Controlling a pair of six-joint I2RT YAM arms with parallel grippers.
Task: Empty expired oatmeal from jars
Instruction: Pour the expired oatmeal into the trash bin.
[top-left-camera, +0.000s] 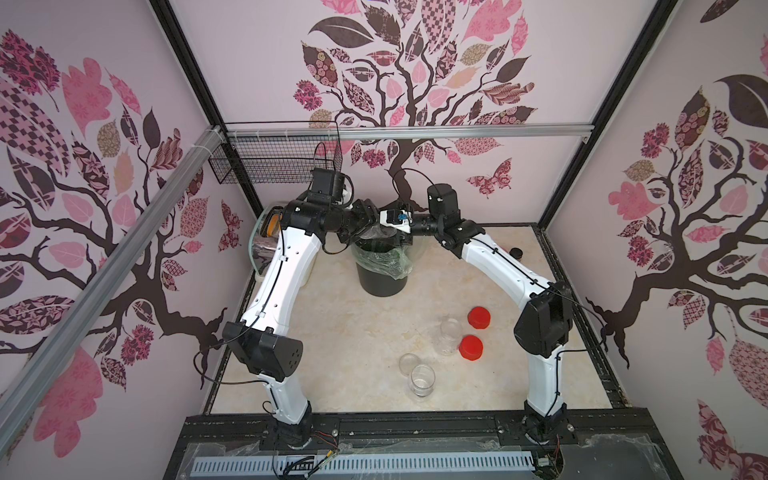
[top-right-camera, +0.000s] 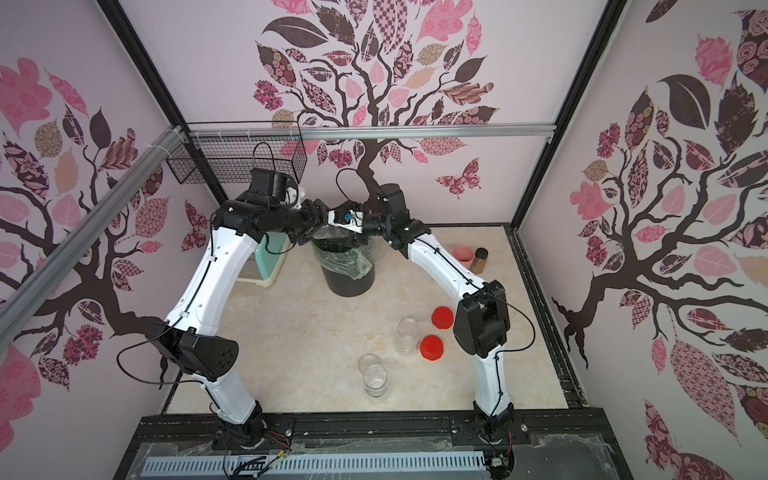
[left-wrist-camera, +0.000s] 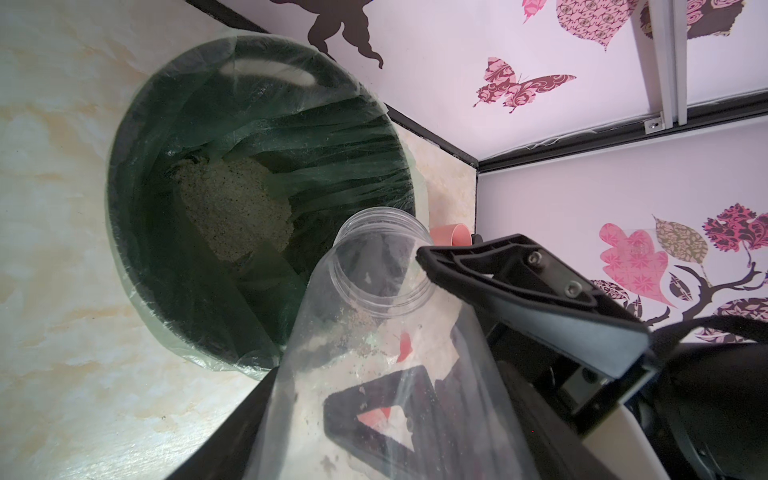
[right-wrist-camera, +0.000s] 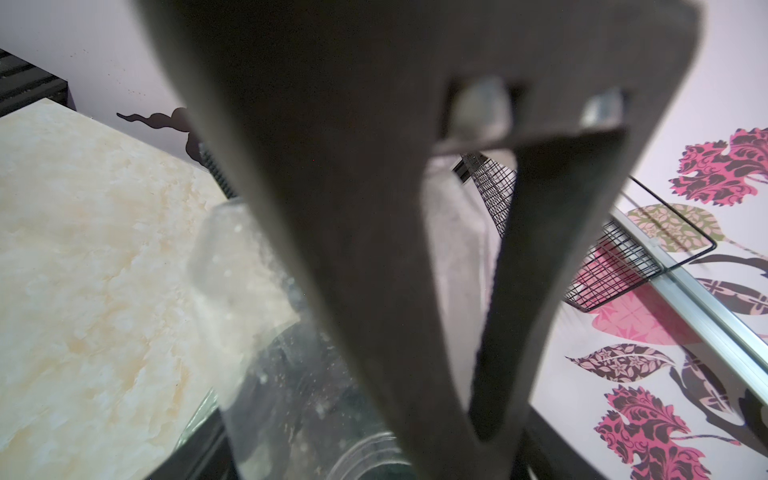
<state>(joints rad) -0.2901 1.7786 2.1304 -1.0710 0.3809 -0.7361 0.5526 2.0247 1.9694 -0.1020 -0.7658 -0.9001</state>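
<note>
The pale surface is closed by walls on three sides; the black bin with its green liner stands toward the back. Both arms bend together above it, so the room there is crowded. The front is more open, with an empty jar, a red lid just beside it, and a second empty jar. I judge this to be the pouring of the last jar. The left claw grasps the tilted jar by its body, its mouth close to the bin's rim. The right claw is against the same jar; clenched or released, I cannot tell. The oatmeal lies in the bin's bottom, and only crumbs cling inside the jar. The next move is probably the left claw letting go, leaving the jar to the right one, with the mouth kept inside the rim.
</note>
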